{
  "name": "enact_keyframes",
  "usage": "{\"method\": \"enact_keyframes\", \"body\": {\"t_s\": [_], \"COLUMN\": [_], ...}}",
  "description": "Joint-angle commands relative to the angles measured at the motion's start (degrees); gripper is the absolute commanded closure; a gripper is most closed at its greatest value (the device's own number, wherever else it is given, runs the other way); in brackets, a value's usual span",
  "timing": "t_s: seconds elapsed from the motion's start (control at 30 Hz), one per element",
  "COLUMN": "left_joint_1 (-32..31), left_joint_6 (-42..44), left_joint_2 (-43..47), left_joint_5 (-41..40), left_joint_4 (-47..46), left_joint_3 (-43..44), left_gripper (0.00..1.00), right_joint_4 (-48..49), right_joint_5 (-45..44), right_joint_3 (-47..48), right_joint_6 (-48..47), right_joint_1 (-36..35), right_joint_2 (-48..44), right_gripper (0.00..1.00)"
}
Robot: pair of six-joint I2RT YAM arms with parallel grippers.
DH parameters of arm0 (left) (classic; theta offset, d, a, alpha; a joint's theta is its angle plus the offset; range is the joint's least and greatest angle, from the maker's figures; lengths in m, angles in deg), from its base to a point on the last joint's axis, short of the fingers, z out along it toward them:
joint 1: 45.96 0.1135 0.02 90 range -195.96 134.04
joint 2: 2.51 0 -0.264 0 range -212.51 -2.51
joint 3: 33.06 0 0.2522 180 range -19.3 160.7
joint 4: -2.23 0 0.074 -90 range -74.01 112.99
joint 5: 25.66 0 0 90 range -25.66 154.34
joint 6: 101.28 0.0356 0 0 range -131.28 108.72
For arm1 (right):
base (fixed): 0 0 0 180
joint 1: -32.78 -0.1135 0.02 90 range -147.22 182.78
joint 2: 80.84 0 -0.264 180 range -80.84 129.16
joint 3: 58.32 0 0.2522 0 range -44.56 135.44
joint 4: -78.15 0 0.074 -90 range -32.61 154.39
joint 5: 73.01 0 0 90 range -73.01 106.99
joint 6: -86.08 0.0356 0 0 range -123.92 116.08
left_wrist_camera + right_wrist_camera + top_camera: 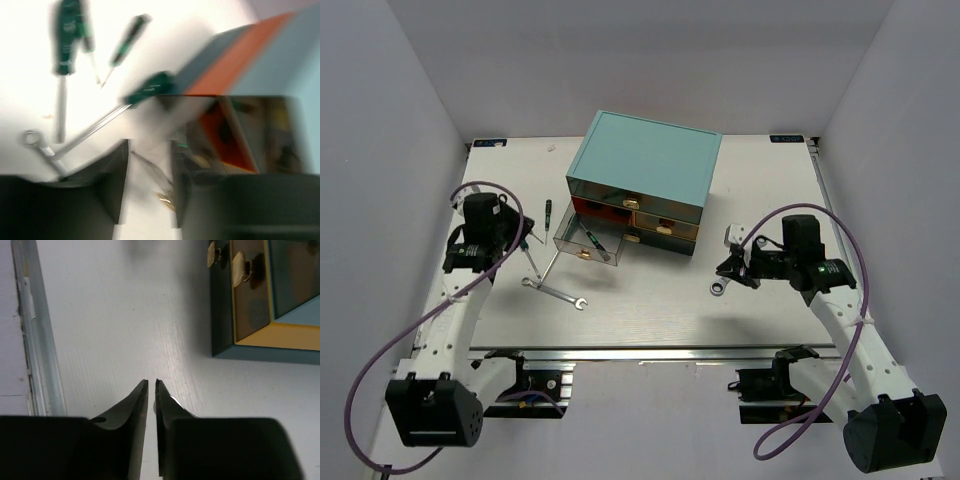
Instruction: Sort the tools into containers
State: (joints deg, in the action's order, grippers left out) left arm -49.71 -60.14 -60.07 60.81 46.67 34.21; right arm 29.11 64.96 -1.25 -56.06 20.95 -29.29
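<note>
We're holding the left gripper (149, 146) open above the table (650, 310), just beside the pulled-out clear drawer (575, 238) of the teal chest (645, 160). The long green screwdriver (149, 88) is lying on the table, shaft reaching the loose wrench (565, 295). The right gripper (151, 382) is sitting pinched to a slit. The second wrench (718, 288) is lying right at its tips; it's not clamped.

Left wrist view: motion blur renders contents of the drawer (260, 130) illegible. Right wrist view: chest (265, 354) cropped at right edge.
</note>
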Motion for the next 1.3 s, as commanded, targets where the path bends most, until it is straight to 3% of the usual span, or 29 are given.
{"method": "enact_keyframes", "body": {"t_s": [0.0, 0.1, 0.13, 0.27, 0.5, 0.67, 0.87, 1.1, 1.27], "left_joint_1": [4.53, 6.82, 7.09, 7.62, 7.53, 7.44, 4.99, -0.73, -3.72], "left_joint_6": [6.66, 9.48, 9.57, 9.66, 16.25, 22.12, 28.45, 33.65, 32.43], "left_joint_2": [-4.03, -8.08, -11.57, -23.86, -43.40, -50.45, -53.79, -55.99, -57.66], "left_joint_5": [2.20, 3.26, 3.53, 6.95, 11.79, 11.44, 10.92, 2.84, -11.92], "left_joint_4": [2.39, -3.24, -4.99, -11.33, -14.51, -13.63, -14.42, -11.08, -5.99], "left_joint_3": [-4.82, -5.09, -4.83, 0.08, 17.91, 24.08, 24.97, 25.58, 26.38], "left_gripper": [0.47, 0.37, 0.37, 0.39, 0.43, 0.47, 0.48, 0.47, 0.60], "right_joint_4": [8.45, 10.85, 11.38, 12.61, 13.75, 14.28, 14.90, 15.95, 15.78], "right_joint_5": [1.53, -0.93, -1.29, -4.10, -7.18, -7.89, -9.20, -9.56, -10.17], "right_joint_3": [2.13, 2.48, 2.57, 2.66, 2.48, 1.78, 2.22, 1.60, 1.87], "right_joint_6": [14.76, 21.19, 21.81, 25.24, 27.79, 28.58, 28.50, 29.11, 28.85], "right_joint_1": [0.15, 0.15, 0.23, 0.23, 0.15, 0.15, 0.23, 0.15, 0.15], "right_joint_2": [-0.40, -0.14, -0.13, 0.39, 1.10, 1.53, 2.24, 2.42, 2.15], "right_gripper": [0.78, 0.48, 0.47, 0.47, 0.48, 0.48, 0.47, 0.47, 0.47]}}
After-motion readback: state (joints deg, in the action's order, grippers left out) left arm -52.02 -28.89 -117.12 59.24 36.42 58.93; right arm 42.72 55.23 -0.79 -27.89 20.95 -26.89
